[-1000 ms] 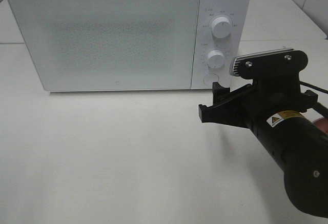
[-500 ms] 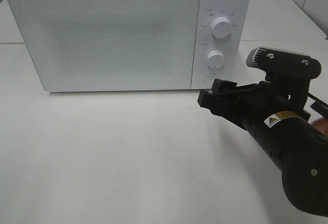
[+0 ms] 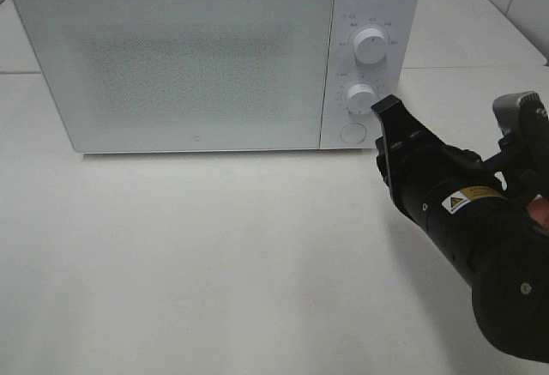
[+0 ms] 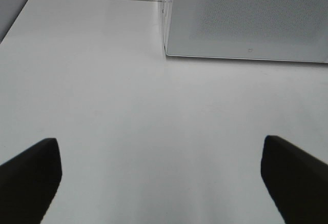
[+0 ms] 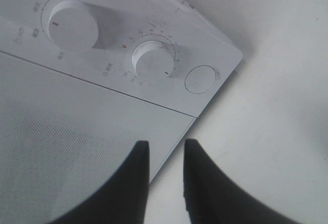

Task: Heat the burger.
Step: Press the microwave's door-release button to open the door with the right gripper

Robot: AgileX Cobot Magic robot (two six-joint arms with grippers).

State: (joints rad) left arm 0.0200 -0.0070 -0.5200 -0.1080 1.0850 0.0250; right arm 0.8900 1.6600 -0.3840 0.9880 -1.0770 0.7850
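No burger shows in any view. The white microwave (image 3: 197, 66) stands at the back of the table with its door closed. My right gripper (image 3: 388, 111) is rolled on edge and its tip sits just beside the lower knob (image 3: 361, 98), above the round button (image 3: 350, 133). In the right wrist view its fingers (image 5: 134, 183) stand a slim gap apart with nothing between them, pointing at the door's lower corner below the lower knob (image 5: 152, 63). My left gripper (image 4: 164, 183) is open wide over bare table, in front of the microwave (image 4: 246, 24).
The upper knob (image 3: 371, 46) sits above the lower one on the control panel. A sliver of something pink (image 3: 540, 212) shows at the right edge behind my right arm. The white table (image 3: 214, 255) stretches in front of the microwave.
My right gripper has rolled onto its edge, moved right and up from the round button to the lower knob, and its fingers have drawn much closer together. The left gripper stays the same.
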